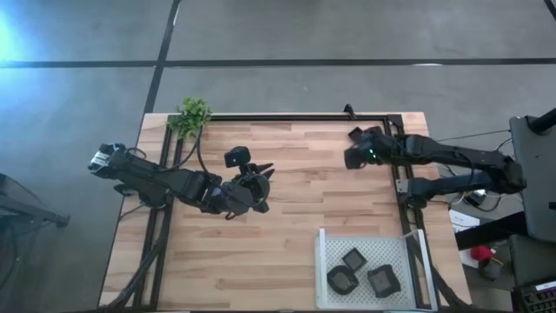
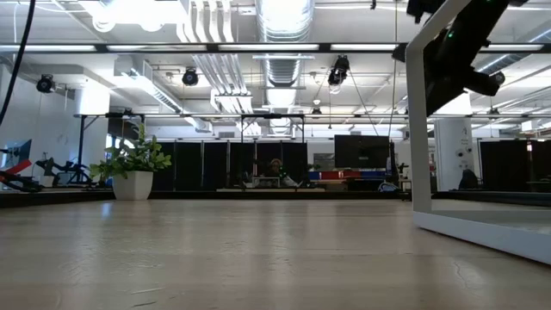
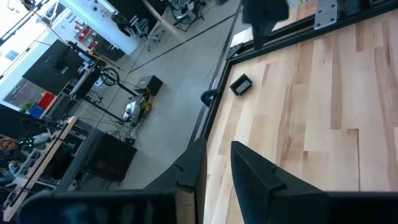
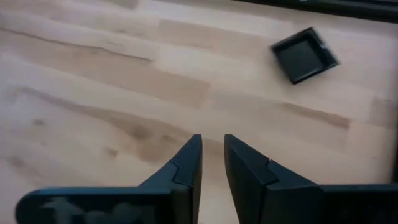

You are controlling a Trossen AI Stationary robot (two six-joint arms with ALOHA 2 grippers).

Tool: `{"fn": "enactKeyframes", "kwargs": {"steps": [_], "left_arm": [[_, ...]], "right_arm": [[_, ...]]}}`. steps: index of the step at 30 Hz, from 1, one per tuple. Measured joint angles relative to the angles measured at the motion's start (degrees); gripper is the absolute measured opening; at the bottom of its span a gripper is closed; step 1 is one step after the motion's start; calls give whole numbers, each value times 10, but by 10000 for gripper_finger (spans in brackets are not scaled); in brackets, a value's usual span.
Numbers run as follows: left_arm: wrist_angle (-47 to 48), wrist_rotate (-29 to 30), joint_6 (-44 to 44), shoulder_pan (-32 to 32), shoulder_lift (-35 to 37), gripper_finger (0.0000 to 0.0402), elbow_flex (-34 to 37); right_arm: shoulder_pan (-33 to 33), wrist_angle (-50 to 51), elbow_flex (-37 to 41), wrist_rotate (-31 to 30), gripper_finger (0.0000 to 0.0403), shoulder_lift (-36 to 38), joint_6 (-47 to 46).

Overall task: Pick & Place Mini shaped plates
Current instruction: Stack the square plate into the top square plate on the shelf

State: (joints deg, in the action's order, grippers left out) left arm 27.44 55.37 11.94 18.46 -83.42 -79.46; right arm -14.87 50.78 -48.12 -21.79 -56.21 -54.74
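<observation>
Two dark arms [image 1: 174, 183], tapered black fingers [image 4: 186, 165]

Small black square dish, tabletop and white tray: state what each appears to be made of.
Small black square dish: likely moulded plastic, matte, judging by its even dark surface and crisp raised rim; ceramic can't be excluded.
Tabletop: wood, butcher-block style, smooth sealed finish; joined pale strips with visible grain.
White tray: probably plastic or painted metal, with perforated walls.

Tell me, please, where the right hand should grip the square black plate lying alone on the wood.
Probably one raised rim wall, coming straight down from above: the square plate lies flat on the wood, open side up, its rim standing free.
</observation>
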Motion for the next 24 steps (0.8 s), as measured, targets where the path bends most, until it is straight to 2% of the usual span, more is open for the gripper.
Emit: {"fn": "enactKeyframes", "kwargs": {"steps": [7, 10, 14, 24], "left_arm": [[0, 0, -1, 0, 0, 73, 0], [0, 0, -2, 0, 0, 73, 0], [-5, 0, -3, 0, 0, 73, 0], [-9, 0, -11, 0, 0, 73, 0]], "right_arm": [[-98, -1, 1, 14, 104, -57, 51], [-144, -2, 1, 42, 113, -90, 73], [-195, -13, 1, 84, 116, -141, 124], [-263, -84, 1, 95, 104, -238, 201]]}}
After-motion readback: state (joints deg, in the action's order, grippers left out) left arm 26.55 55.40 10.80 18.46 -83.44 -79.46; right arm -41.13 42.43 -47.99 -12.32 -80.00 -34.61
